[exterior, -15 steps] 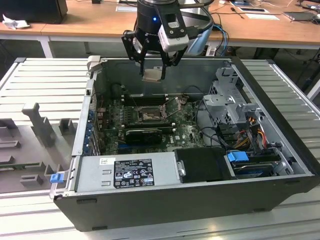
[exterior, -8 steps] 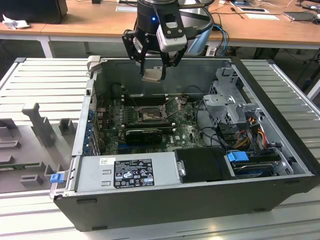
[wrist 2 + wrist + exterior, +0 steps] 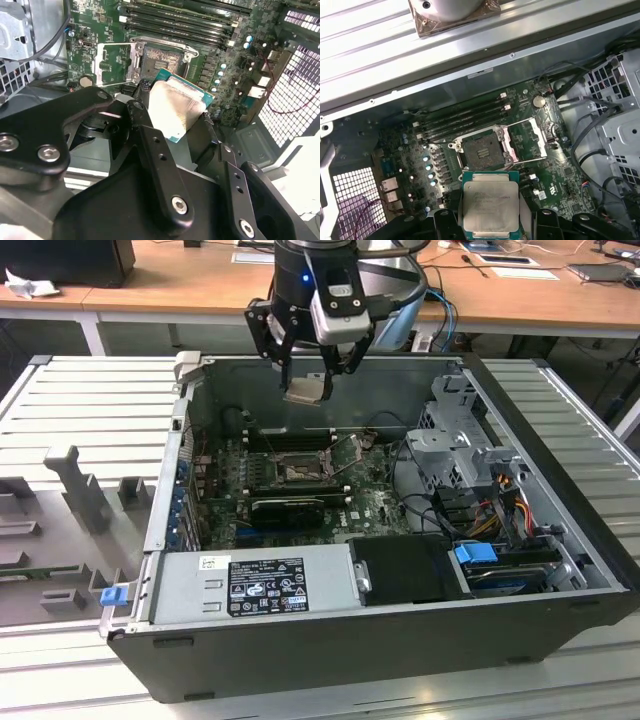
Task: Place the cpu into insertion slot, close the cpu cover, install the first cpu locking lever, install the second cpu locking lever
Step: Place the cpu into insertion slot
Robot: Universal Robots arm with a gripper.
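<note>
While the gripper (image 3: pixel 308 385) hangs clamped on the cpu (image 3: pixel 491 205), the insertion slot (image 3: pixel 481 150) lies bare below it, the cpu cover (image 3: pixel 116 46) seemingly swung aside. Good seating needs the chip level, squared, and lowered gently.

High over the open computer case (image 3: pixel 330 660): gripper (image 3: pixel 307 384) pinching the cpu (image 3: pixel 305 393) by its sides. Well below, on the green board (image 3: pixel 372 506): insertion slot (image 3: pixel 298 472), uncovered, with the cpu cover (image 3: pixel 349 451) tipped up beside it, toward the exterior view's right.
</note>
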